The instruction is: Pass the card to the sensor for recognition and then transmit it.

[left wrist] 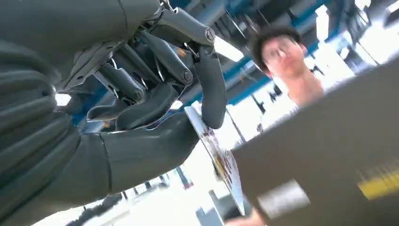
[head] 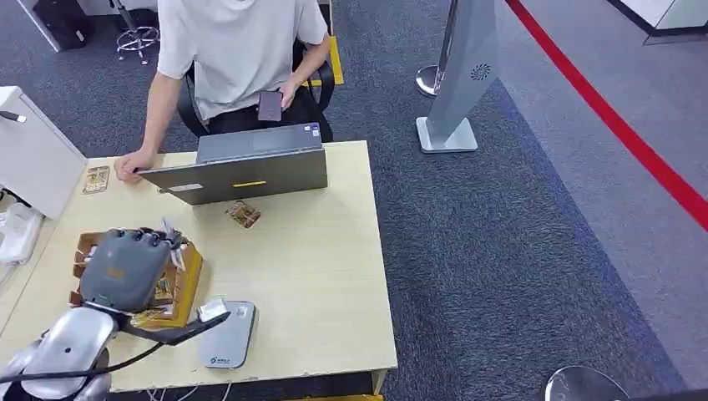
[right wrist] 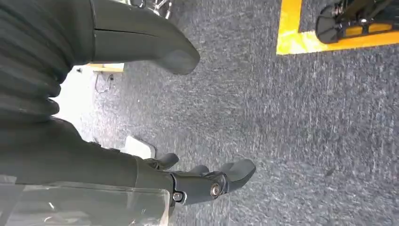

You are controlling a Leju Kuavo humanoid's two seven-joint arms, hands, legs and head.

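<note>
Nearest to us is the left hand (head: 125, 267), a grey ribbed shell on a silver arm, hovering over a yellow cardboard box (head: 185, 288). In the left wrist view we see its thick thumb and a dark finger pinching a thin, glossy printed card (left wrist: 219, 157) by one end, so the card sticks out edge-on beyond the fingertips. The right hand (right wrist: 207, 181) hangs over rough grey carpet (right wrist: 282, 117) with its fingers loosely apart and nothing in them.

The largest thing near our left hand is the pale wooden table (head: 317, 276), smooth and rectangular. Beyond the hand, a person (head: 234, 50) in a light shirt sits at the far edge behind an open grey laptop (head: 250, 167) whose flat lid leans toward us. Just beside the hand, on the near edge, lies the sensor (head: 227, 336), a flat grey pad with rounded corners. Smaller still, a second patterned card (head: 243, 214) lies between the laptop and our hand, and a third card (head: 97, 179) sits by the person's hand at the far left corner.
</note>
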